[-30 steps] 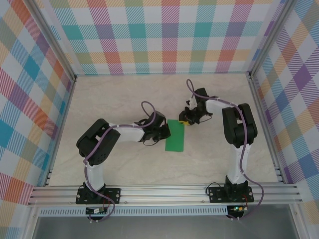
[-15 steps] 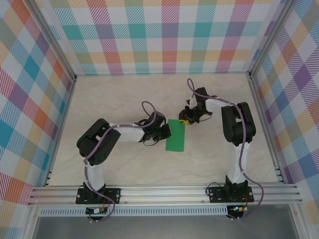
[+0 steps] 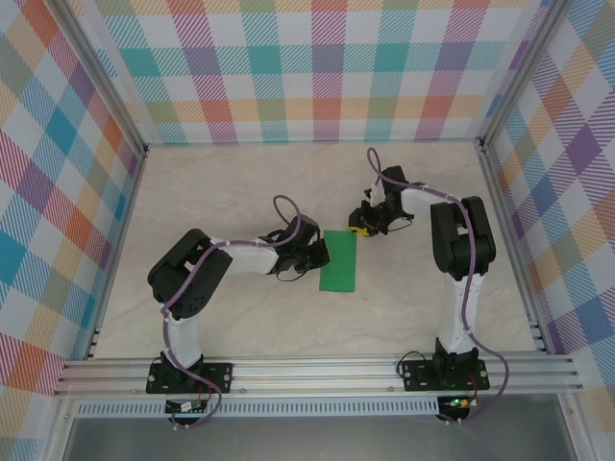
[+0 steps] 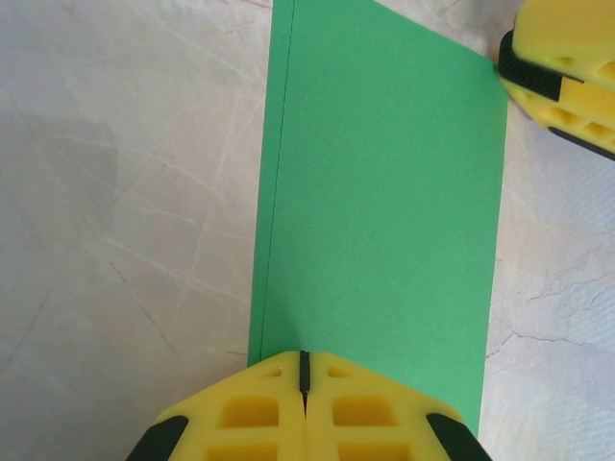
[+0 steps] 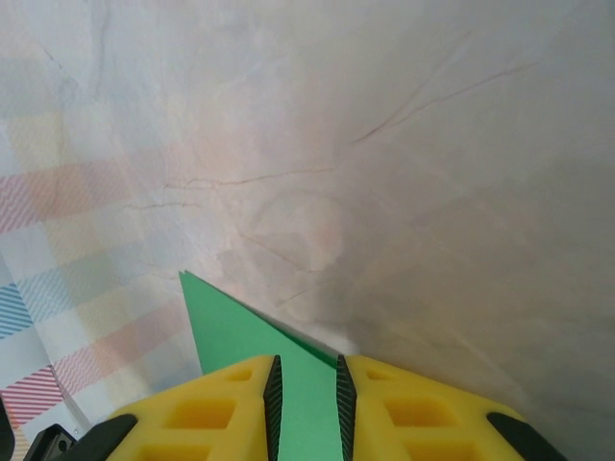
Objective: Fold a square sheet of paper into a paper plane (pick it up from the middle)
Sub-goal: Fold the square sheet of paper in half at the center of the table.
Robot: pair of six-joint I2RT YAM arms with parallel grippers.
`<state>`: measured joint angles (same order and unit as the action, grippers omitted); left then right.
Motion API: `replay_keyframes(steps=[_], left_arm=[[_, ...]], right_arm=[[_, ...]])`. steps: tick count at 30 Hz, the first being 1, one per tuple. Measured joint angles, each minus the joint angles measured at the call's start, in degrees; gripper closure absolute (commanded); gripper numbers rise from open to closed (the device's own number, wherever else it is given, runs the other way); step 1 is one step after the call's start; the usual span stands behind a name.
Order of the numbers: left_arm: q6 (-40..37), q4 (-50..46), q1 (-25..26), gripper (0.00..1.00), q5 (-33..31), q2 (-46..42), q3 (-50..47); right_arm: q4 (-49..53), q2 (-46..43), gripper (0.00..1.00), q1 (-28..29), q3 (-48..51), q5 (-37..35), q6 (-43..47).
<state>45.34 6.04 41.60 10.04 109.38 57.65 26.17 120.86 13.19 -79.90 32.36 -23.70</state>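
Pale marbled tabletop (image 3: 240,192) at centre: the left gripper (image 4: 304,370), jaws closed tight, rests on the near edge of the square sheet of paper (image 4: 384,192) — a flat, bright-green folded rectangle — while the right gripper (image 5: 306,384) sits over its far corner, jaws slightly parted

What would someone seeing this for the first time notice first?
A bright-green sheet of paper, folded to a rectangle, lies mid-table on the pale marble top. The left gripper, shut, rests on its left edge. The right gripper sits at its far right corner, fingers slightly apart.
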Motion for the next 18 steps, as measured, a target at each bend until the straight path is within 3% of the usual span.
replay_keyframes(steps=[18], left_arm=[[0.0,-0.8,0.0,1.00,0.0,0.0,0.4]], right_arm=[[-0.5,-1.7,0.74,-0.3,2.3,-1.6,0.0]])
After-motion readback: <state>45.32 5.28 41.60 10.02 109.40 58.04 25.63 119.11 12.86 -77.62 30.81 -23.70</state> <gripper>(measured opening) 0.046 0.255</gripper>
